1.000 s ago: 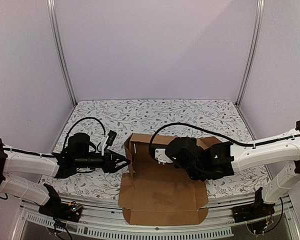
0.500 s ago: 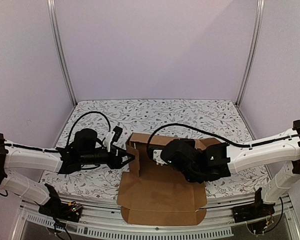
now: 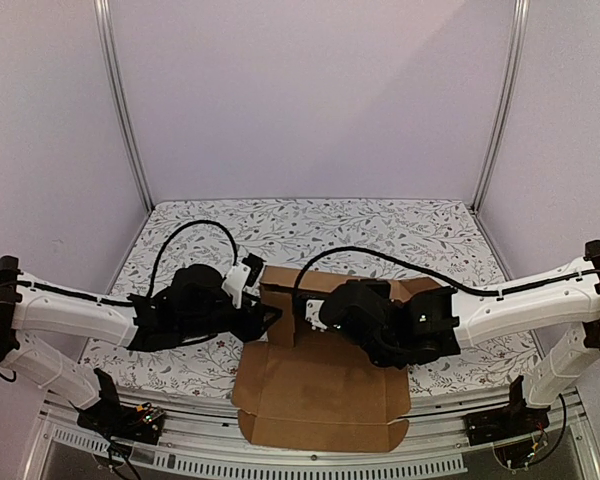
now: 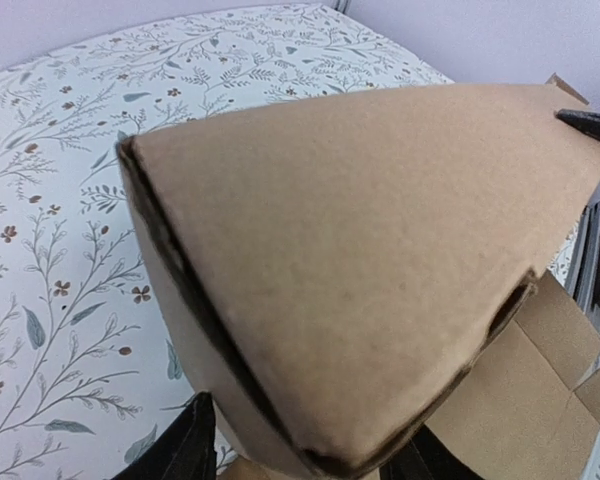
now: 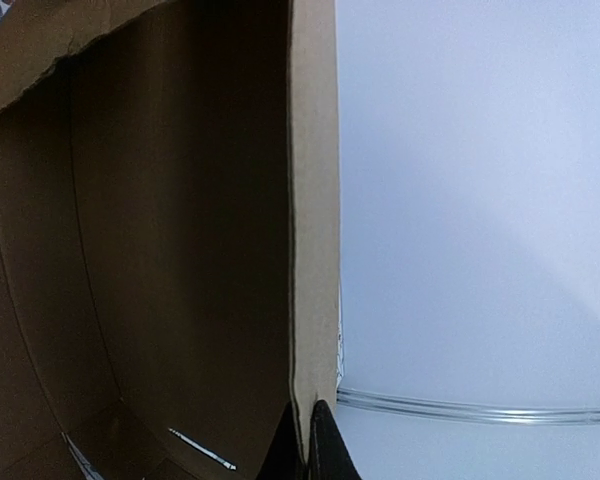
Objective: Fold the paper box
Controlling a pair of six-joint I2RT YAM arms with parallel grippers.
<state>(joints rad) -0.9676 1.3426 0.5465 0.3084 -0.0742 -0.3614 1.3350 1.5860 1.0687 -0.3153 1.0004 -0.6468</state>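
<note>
Your box (image 3: 320,385) sits mid-table (image 3: 380,225) between the 2 arms, at the near edge. Its flat lid panel points toward the arm bases and sticks out past the table's front. The sheet's long axis runs near-far, I'd say, w/ the raised walls at the far end, open side up.

Left gripper (image 3: 267,318) straddles the upright left wall, 1 finger each side. Can't tell if it's actually squeezing. Right gripper (image 5: 308,445) is pinched tight on the thin edge of a standing wall.

Handling, my guess: light, stiff corrugated board. It should bend clean only along the score lines, crease or tear if forced elsewhere, and slide easily on the table. Take hold at flap edges close to a fold, not mid-panel, & pin the base w/ the other arm.
</note>
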